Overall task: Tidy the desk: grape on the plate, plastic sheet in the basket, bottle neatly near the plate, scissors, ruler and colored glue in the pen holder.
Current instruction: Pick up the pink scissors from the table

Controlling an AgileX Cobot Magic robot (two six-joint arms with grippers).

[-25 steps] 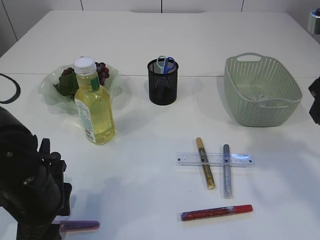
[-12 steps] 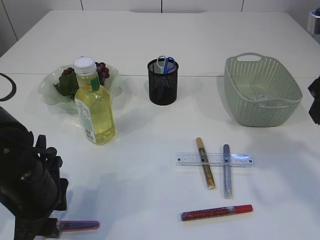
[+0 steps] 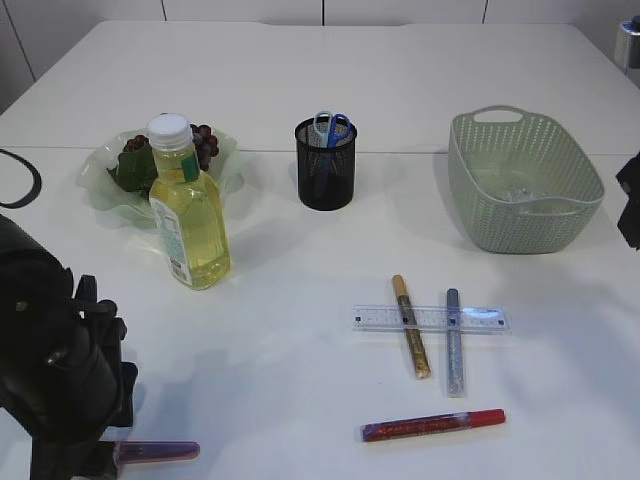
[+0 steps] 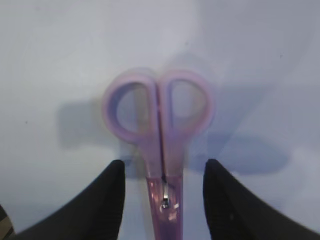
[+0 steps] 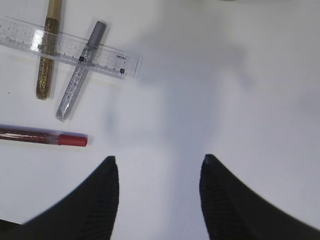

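Purple scissors (image 4: pixel 160 130) lie flat on the table, blades showing as a purple strip (image 3: pixel 155 451) in the exterior view. My left gripper (image 4: pixel 164 165) is open, its fingers on either side of the scissors' pivot, not touching. My right gripper (image 5: pixel 159 159) is open over bare table. The clear ruler (image 3: pixel 430 319) lies across a gold glue pen (image 3: pixel 411 328) and a silver one (image 3: pixel 454 342); a red one (image 3: pixel 432 425) lies nearer. Grapes (image 3: pixel 200 145) rest on the plate (image 3: pixel 100 190), with the bottle (image 3: pixel 190 210) upright in front. The pen holder (image 3: pixel 325 165) holds blue scissors (image 3: pixel 332 125).
The green basket (image 3: pixel 525 180) stands at the back right; something clear glints on its floor, and I cannot tell whether it is the plastic sheet. My left arm (image 3: pixel 60 380) fills the near left corner. The right arm (image 3: pixel 632 200) shows at the right edge.
The left arm has swayed slightly over the purple scissors. Everything else is unmoved.
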